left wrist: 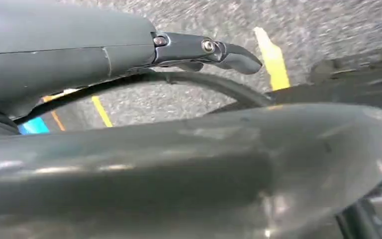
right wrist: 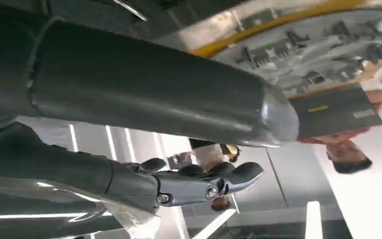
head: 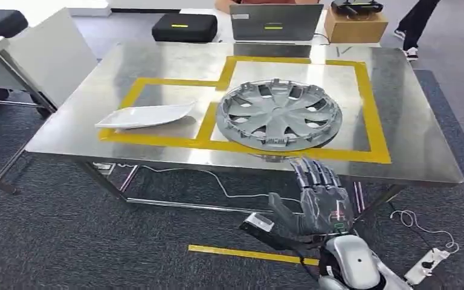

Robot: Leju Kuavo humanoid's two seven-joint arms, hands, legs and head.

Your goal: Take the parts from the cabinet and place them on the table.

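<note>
Right hand (head: 317, 202) is up just short of the table's (head: 411, 151) near edge, palm away, fingers (head: 314, 172) spread wide and straight, holding nothing. Just past those fingertips sits the hubcap (head: 279, 113), flat on the steel table inside the yellow tape outline (head: 365, 103), its near rim close to the table edge and apart from the fingers. Off to the left of the fingers, well apart from them, a white panel (head: 145, 115) lies on the table in the smaller taped bay, beside the hubcap and not touching it. From the right wrist the thumb (right wrist: 154, 89) and dark fingers (right wrist: 214, 181) stand apart with only air between them, and the hubcap's (right wrist: 318, 45) ribbed face shows beyond them. Left hand (left wrist: 129, 99) hangs over grey carpet; one dark finger (left wrist: 209, 50) sticks out straight, but whether that hand is wide or narrow I cannot tell. Beyond the table: a laptop (head: 276, 23), a black case (head: 184, 27), a cardboard box (head: 355, 25), and a person's leg (head: 415, 27) at the far right
</note>
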